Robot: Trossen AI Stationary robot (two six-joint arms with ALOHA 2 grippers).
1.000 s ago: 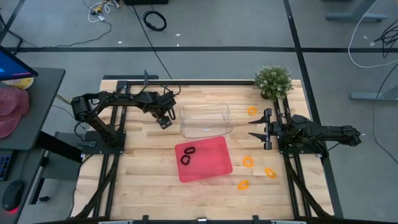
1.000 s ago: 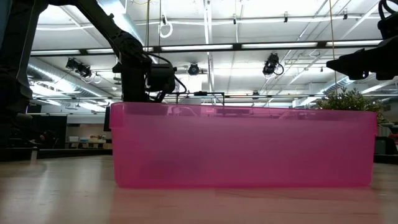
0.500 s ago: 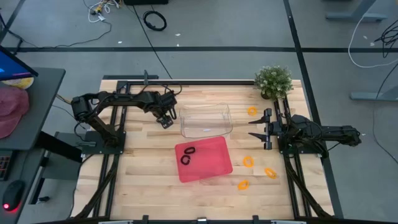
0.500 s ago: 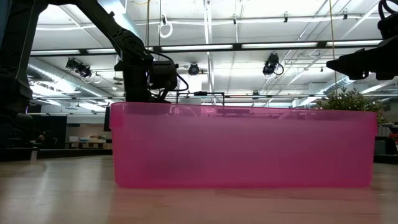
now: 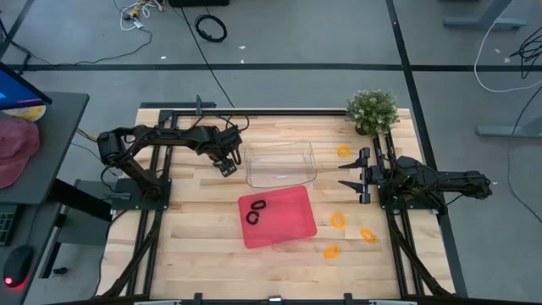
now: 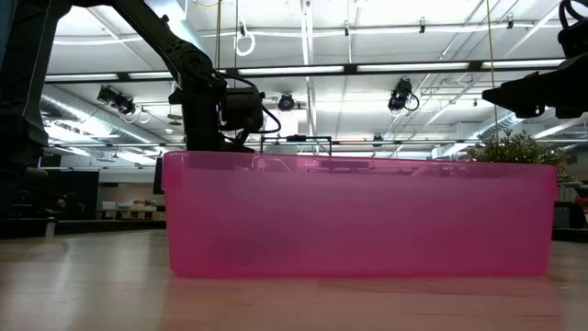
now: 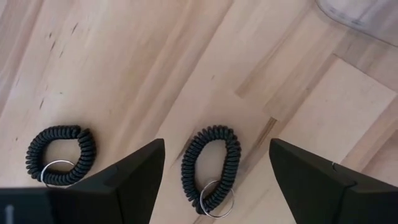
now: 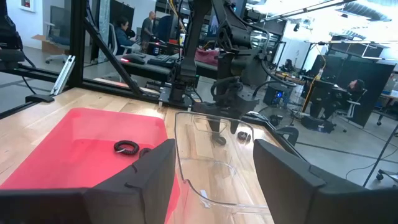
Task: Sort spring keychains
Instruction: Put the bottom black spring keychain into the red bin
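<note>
red tray [image 5: 284, 222] sits at the near-middle of the wooden table [image 5: 195, 246], two black spring keychains [image 5: 255, 212] inside it at its left end; the right wrist view shows one of them clearly [image 8: 126, 147] on the tray floor. in the low view the tray wall [image 6: 358, 216] fills the foreground and hides the table behind it.

three orange spring keychains lie on bare wood right of the tray: one nearest the front edge [image 5: 331, 252], one further right [image 5: 368, 235], one just beside the tray's right side [image 5: 338, 220]. a fourth orange keychain [image 5: 343, 152] lies further back, near the potted plant [image 5: 372, 110].

behind the tray stands a clear plastic bin [image 5: 280, 163], no contents seen.

right gripper [image 5: 342, 174] waits just right of the clear bin, fingers spread, holding nothing.

left gripper [image 5: 224, 163] is just left of the clear bin, pointed down, jaws parted and released. left wrist view: two more black spring keychains on the wood, one between the fingers [image 7: 211, 166], untouched, the other [image 7: 61, 155] off to the side beyond one finger [image 7: 134, 180].
</note>
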